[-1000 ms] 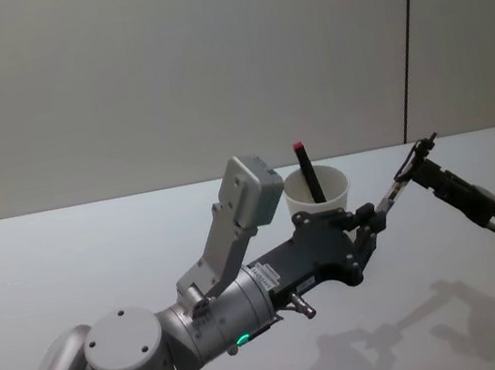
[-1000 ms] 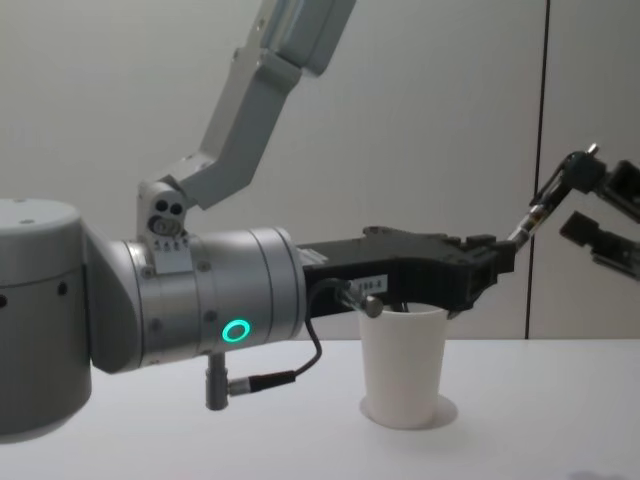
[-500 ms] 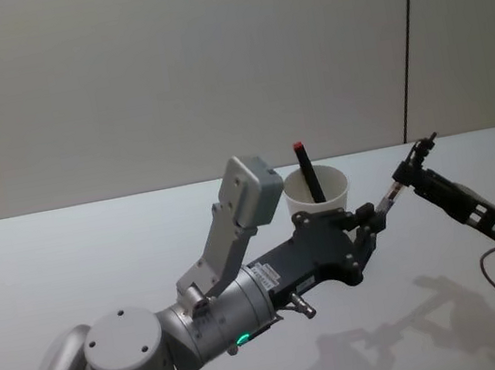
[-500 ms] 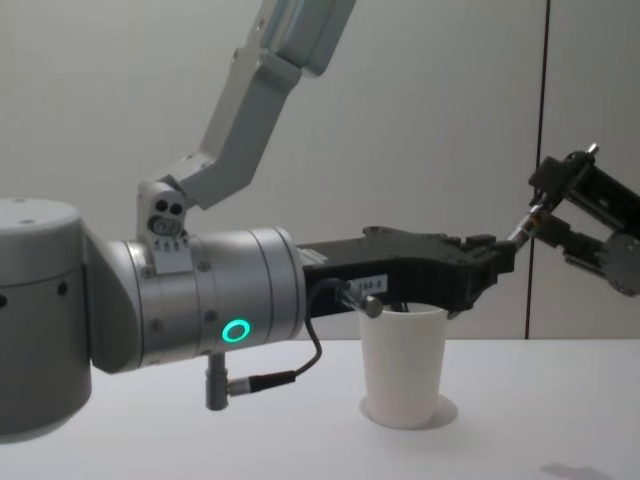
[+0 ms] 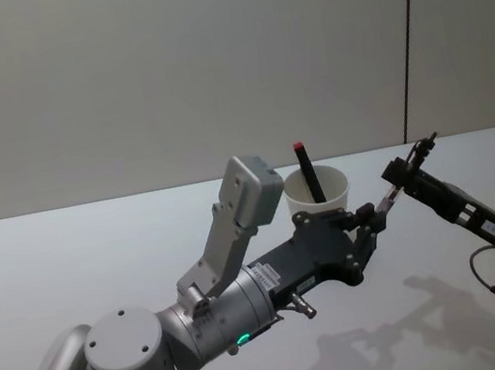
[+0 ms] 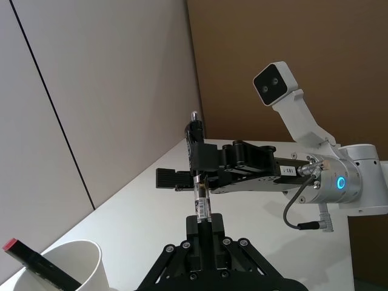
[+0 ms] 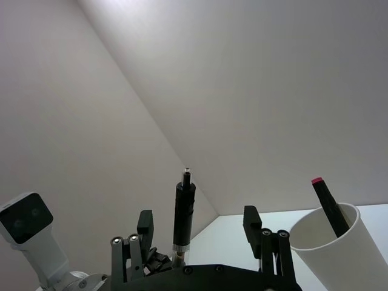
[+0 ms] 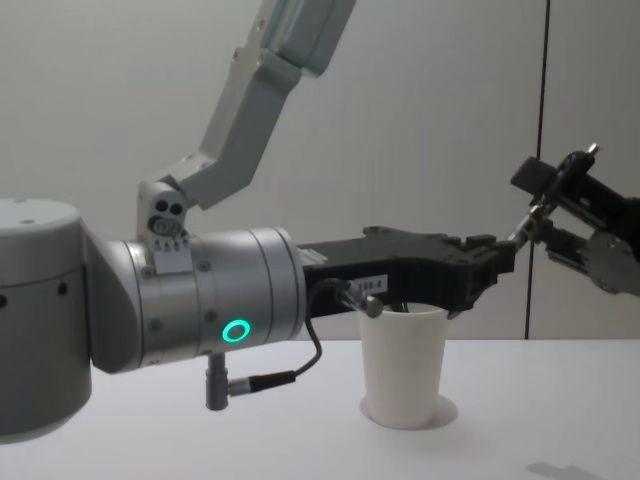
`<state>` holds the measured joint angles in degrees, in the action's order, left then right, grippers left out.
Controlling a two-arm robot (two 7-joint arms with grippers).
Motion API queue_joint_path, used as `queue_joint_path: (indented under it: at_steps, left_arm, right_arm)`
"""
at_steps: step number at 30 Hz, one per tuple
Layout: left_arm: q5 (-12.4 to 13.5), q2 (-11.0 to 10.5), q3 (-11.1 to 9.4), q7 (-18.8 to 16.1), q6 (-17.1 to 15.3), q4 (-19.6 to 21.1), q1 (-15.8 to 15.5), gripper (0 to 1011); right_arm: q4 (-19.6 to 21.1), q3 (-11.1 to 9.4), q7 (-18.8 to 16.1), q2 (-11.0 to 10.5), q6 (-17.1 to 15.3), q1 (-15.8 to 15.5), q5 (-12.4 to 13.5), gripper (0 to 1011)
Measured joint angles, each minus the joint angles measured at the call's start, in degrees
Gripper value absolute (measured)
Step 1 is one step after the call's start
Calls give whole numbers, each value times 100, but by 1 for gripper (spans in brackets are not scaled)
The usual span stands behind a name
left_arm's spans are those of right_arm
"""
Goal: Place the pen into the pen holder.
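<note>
left tool (image 5: 373,214): clamped on pen's lower end, just right of cup
right tool (image 8: 532,212): wide, fingers either side of pen's upper end
pen (image 6: 200,203): tilted, above desk (image 5: 98,257), outside cup
cup (image 5: 326,202): on desk, marker (image 5: 307,170) leaning inside

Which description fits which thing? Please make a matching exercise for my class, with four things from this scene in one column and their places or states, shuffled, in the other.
Things
1. pen holder
2. red-capped pen
3. left gripper
4. right gripper

Places or states
A. open, with fingers on either side of the held pen at its free end
B. standing upright on the table
C. leaning inside the pen holder
D. shut on one end of the held pen

Pairs: 1-B, 2-C, 3-D, 4-A
</note>
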<state>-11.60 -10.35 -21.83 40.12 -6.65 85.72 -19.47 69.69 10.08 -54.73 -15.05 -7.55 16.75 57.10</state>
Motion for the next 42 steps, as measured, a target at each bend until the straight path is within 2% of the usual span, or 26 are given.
queue_joint_path:
  at_steps: [5, 7, 9, 11, 14, 16, 19, 20, 22, 23, 24, 27, 42]
  left_arm:
    - [0, 0, 0, 0, 0, 0, 0, 125]
    - [0, 0, 0, 0, 0, 0, 0, 125]
    - [0, 0, 0, 0, 0, 0, 0, 125]
    - [0, 0, 0, 0, 0, 0, 0, 125]
    - [0, 0, 0, 0, 0, 0, 0, 125]
    - [0, 0, 0, 0, 0, 0, 0, 125]
    - [0, 0, 0, 0, 0, 0, 0, 125]
    - [0, 0, 0, 0, 0, 0, 0, 125]
    - [0, 0, 0, 0, 0, 0, 0, 125]
    - [0, 0, 0, 0, 0, 0, 0, 125]
    - [0, 0, 0, 0, 0, 0, 0, 125]
    - [1, 0, 0, -1, 0, 0, 0, 125]
    - [-2, 0, 0, 0, 2, 0, 0, 125]
  right_arm:
    - [-15, 20, -22, 1, 13, 17, 5, 862]
    - [-17, 25, -30, -2, 15, 18, 10, 766]
    - [-18, 28, -42, -8, 18, 18, 17, 747]
    - [-19, 31, -56, -20, 20, 18, 27, 650]
    - [-19, 33, -68, -31, 22, 14, 38, 591]
    - [-16, 33, -82, -46, 26, 5, 49, 486]
    - [-1, 32, -105, -68, 36, -9, 71, 426]
    - [-1, 32, -105, -68, 36, -9, 71, 363]
    - [12, 30, -118, -80, 42, -19, 85, 328]
    - [19, 28, -128, -88, 47, -24, 93, 272]
    - [23, 28, -132, -92, 50, -27, 96, 272]
    - [42, 28, -160, -105, 57, -39, 114, 167]
    - [105, 44, -169, -156, 120, -84, 180, 145]
